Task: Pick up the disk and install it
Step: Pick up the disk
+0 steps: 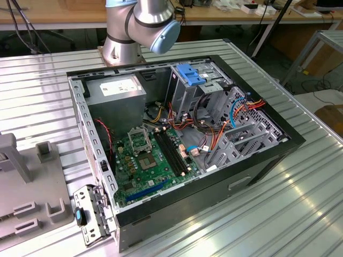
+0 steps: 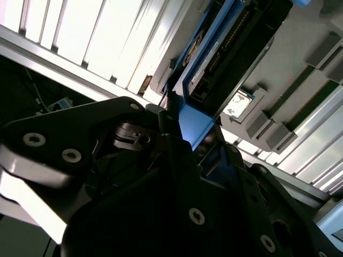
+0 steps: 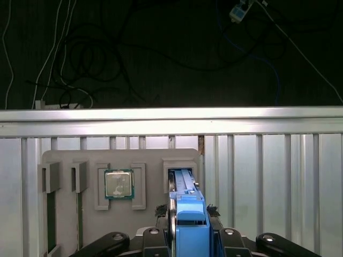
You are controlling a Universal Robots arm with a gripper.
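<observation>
The disk (image 3: 189, 219) stands on edge, a dark body framed by bright blue rails. My gripper (image 3: 188, 214) is shut on its near end, with black fingers (image 3: 163, 217) on either side of the blue rail. The disk's far end sits at a slot (image 3: 182, 174) of a grey fixture plate (image 3: 150, 158). In the second wrist view the disk (image 2: 225, 48) runs away from the gripper (image 2: 185, 126), its connector edge showing. I cannot tell whether it has lifted clear of the slot. The open computer case (image 1: 214, 176) lies on the table, with a grey drive cage (image 1: 185, 99) and a blue bracket (image 1: 190, 74) on it.
A processor chip (image 3: 119, 183) and green memory sticks (image 3: 51, 219) lie in the fixture plate's other pockets. The fixture plate (image 1: 21, 182) sits at the exterior view's left on the ribbed aluminium table (image 1: 278, 214). The arm's base (image 1: 128, 32) stands behind the case. Cables hang beyond the table edge (image 3: 171, 120).
</observation>
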